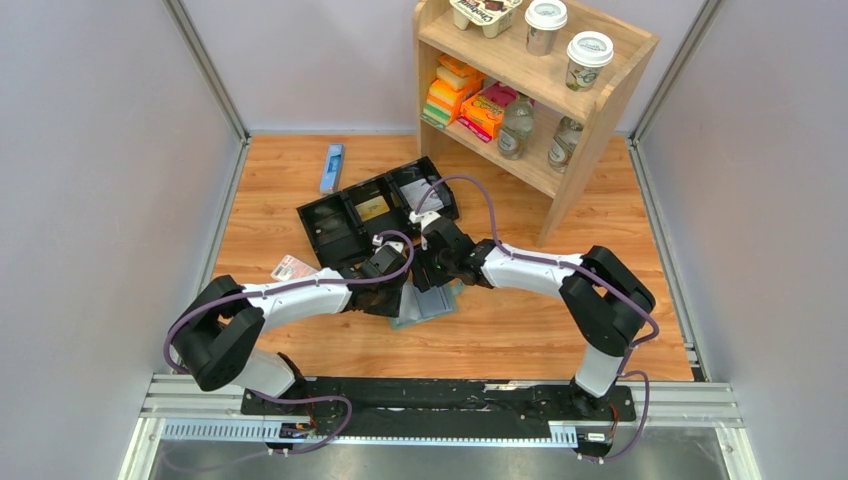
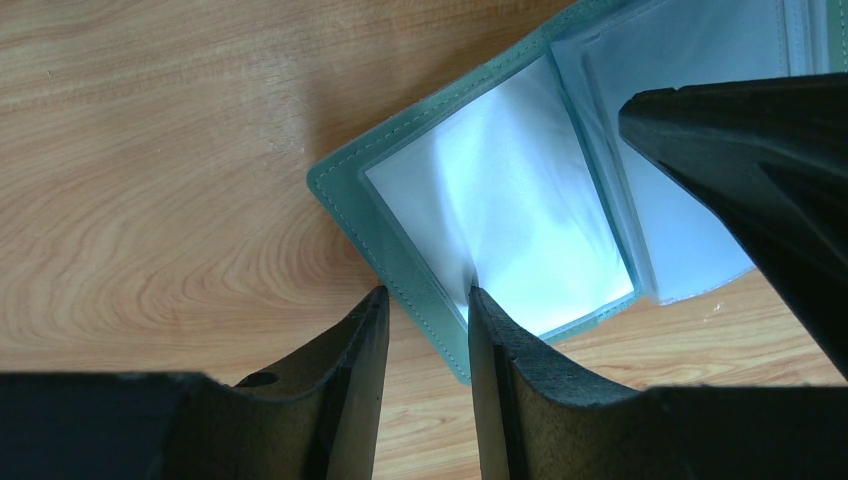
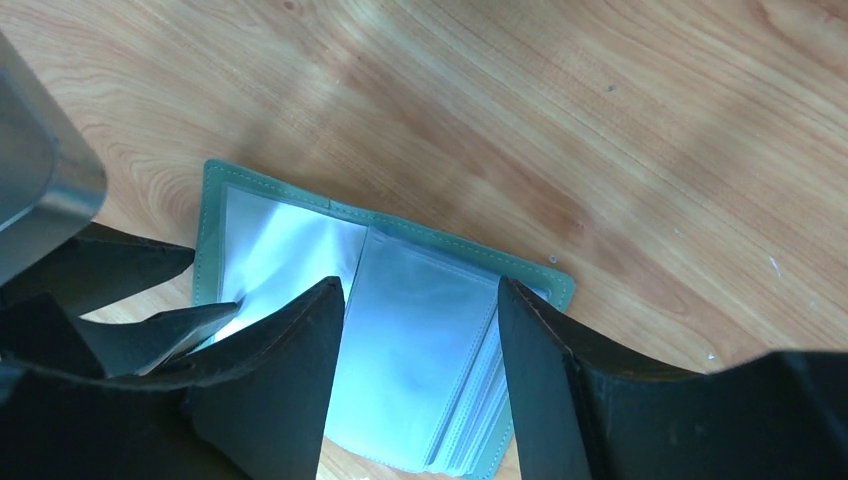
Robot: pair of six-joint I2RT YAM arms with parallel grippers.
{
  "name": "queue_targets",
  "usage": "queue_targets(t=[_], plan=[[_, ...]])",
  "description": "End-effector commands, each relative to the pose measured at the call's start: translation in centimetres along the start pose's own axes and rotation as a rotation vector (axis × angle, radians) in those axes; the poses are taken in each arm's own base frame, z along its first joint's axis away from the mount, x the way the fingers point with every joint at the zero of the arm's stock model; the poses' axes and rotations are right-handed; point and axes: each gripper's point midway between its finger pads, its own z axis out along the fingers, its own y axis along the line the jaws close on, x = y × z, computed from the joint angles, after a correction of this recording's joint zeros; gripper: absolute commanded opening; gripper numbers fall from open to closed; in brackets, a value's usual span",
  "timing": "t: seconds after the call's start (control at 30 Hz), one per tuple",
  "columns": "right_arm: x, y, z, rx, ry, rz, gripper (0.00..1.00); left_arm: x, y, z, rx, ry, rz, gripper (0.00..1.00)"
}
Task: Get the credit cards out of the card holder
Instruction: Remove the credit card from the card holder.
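Where my two arms meet over the middle of the table (image 1: 560,330), the card holder (image 1: 428,303) lies open and flat on the wood, just in front of the black tray (image 1: 335,228). Left tool (image 2: 420,295): jaws partly spread and straddling the holder's green border. One fingertip (image 2: 485,315) presses the clear pocket panel while the other stands over bare wood, and nothing is pinched. Right tool (image 3: 420,290): jaws spread wide above the stack of pale pocket leaves on the other half, gripping nothing. A pink-and-white packet (image 1: 293,268) lies beside the tray.
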Motion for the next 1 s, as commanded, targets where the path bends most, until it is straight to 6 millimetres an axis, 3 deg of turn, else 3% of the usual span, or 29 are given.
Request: queue_targets(t=[0.0, 0.43, 0.6, 0.97], plan=[[-2.1, 1.0, 0.6, -0.033, -0.058, -0.037, 0.61, -0.3, -0.5, -0.2, 0.023, -0.009, 0.004, 0.43], [-1.1, 1.6, 0.4, -0.072, -0.021, -0.032, 0.55, -0.3, -0.5, -0.2, 0.025, -0.012, 0.001, 0.43], [-1.4, 2.7, -0.4, -0.129, -0.026, -0.017, 0.49, -0.3, -0.5, -0.2, 0.026, -0.013, 0.0, 0.43], [-0.6, 5.7, -0.6, -0.287, 0.027, 0.052, 0.48, -0.3, -0.6, -0.3, 0.035, -0.02, -0.002, 0.43]])
